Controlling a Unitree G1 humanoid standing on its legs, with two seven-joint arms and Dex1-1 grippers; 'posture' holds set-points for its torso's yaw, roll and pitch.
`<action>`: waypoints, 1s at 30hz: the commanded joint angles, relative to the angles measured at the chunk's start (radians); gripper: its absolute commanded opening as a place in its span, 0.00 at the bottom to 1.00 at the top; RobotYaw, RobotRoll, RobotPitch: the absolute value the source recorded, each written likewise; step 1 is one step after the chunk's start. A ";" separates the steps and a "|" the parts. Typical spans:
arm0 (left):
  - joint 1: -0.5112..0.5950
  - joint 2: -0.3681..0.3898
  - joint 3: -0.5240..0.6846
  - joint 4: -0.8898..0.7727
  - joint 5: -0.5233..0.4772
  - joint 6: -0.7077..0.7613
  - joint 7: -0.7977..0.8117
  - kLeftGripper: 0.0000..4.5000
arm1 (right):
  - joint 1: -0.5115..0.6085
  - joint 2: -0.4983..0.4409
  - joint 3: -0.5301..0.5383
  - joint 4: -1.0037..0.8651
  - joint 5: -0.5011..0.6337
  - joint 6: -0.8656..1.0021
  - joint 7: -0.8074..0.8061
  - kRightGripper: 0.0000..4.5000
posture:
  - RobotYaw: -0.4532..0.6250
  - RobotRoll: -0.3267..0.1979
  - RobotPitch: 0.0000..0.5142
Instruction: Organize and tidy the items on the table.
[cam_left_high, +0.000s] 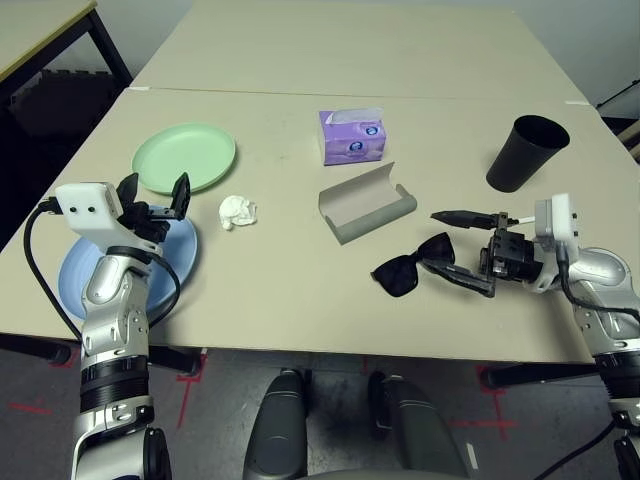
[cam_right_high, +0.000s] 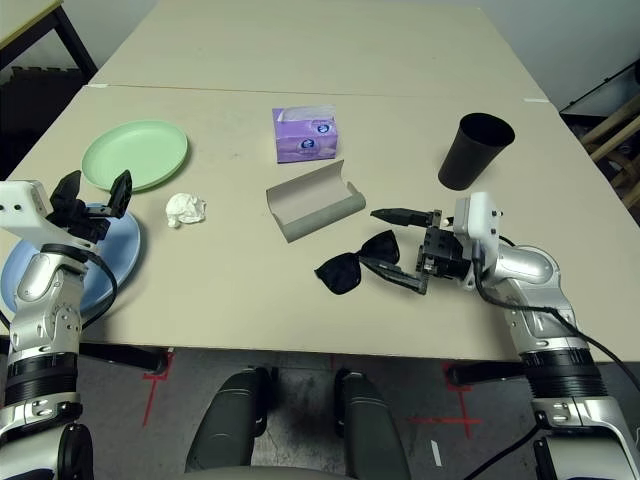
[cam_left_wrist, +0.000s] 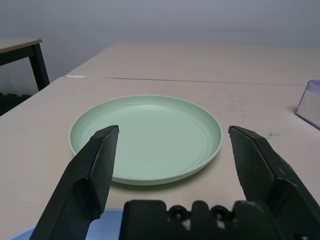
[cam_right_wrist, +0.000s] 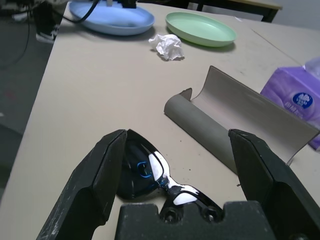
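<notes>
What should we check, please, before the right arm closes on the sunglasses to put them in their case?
1. Right end effector open: ok, fingers spread wide.
2. Sunglasses between its fingers: not yet, lying on the table below and ahead of the fingertips.
3. Glasses case open to receive them: ok, lid up, interior bare.
4. Path from sunglasses to case free: ok, nothing lies between them.
5. Sunglasses temples folded: cannot tell.
6. Left end effector out of the way: ok, open over the light blue plate, facing the pale green plate, far from the case.
</notes>
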 joint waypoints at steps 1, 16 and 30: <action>0.004 0.007 -0.006 -0.002 0.003 -0.004 -0.005 1.00 | -0.010 0.004 0.003 0.046 -0.004 -0.070 0.027 1.00 | 0.60 0.62 0.28; -0.012 0.081 0.001 0.006 0.005 0.044 -0.022 1.00 | -0.003 0.006 0.016 0.011 0.048 0.054 0.063 1.00 | 0.61 0.62 0.29; 0.042 0.379 0.056 -0.025 -0.043 0.568 -0.085 1.00 | -0.007 0.016 0.022 -0.004 0.037 0.065 0.058 1.00 | 0.62 0.62 0.29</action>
